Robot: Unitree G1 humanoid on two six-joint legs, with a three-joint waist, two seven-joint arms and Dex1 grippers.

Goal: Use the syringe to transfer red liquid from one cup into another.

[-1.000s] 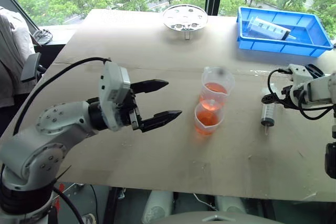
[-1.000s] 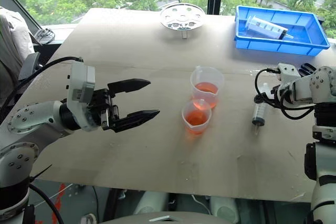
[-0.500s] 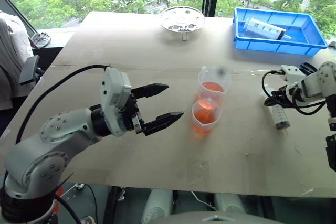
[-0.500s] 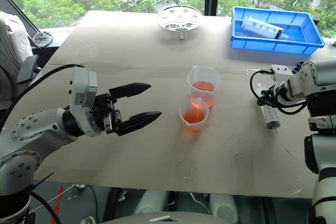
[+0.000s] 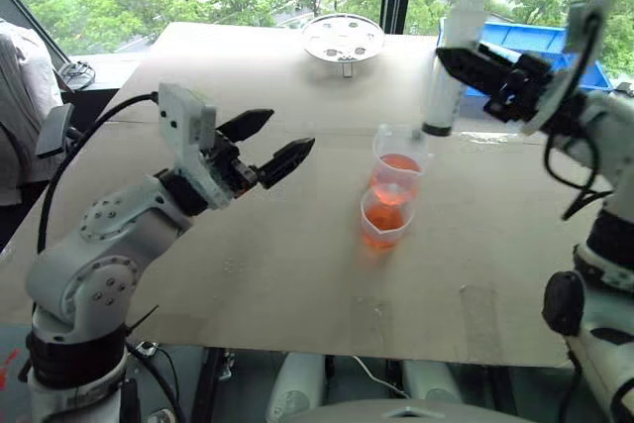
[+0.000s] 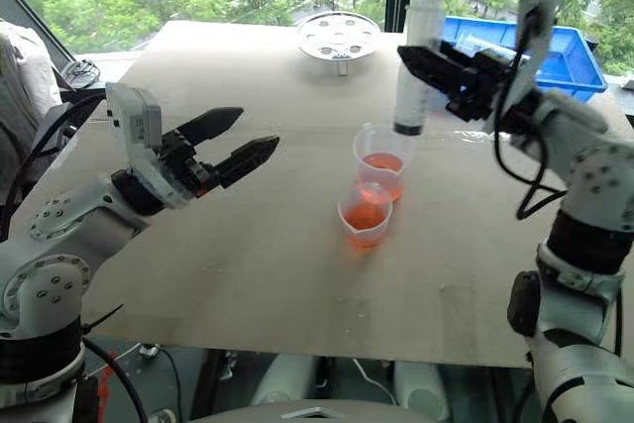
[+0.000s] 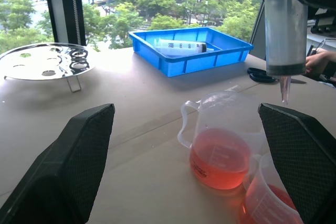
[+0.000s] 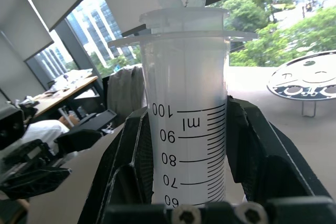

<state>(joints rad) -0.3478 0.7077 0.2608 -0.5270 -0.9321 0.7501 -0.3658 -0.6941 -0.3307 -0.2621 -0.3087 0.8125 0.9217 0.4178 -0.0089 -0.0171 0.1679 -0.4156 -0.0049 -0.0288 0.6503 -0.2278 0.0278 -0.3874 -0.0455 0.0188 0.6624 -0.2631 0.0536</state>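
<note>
The syringe (image 6: 420, 56) is upright in the air, clamped between the fingers of the right gripper (image 6: 433, 66), its tip just above the far cup (image 6: 385, 162) of red liquid (image 6: 383, 167), with the near cup (image 6: 365, 220) touching it. The right wrist view shows the barrel's printed scale, while the left wrist view shows the nozzle (image 7: 284, 88) hanging clear above the cups. The left gripper (image 6: 233, 141) hovers with fingers spread apart over bare table (image 6: 228, 255) well left of the cups; a blue tray (image 5: 520, 42) and a round metal rack (image 6: 339, 35) sit at the far edge.
</note>
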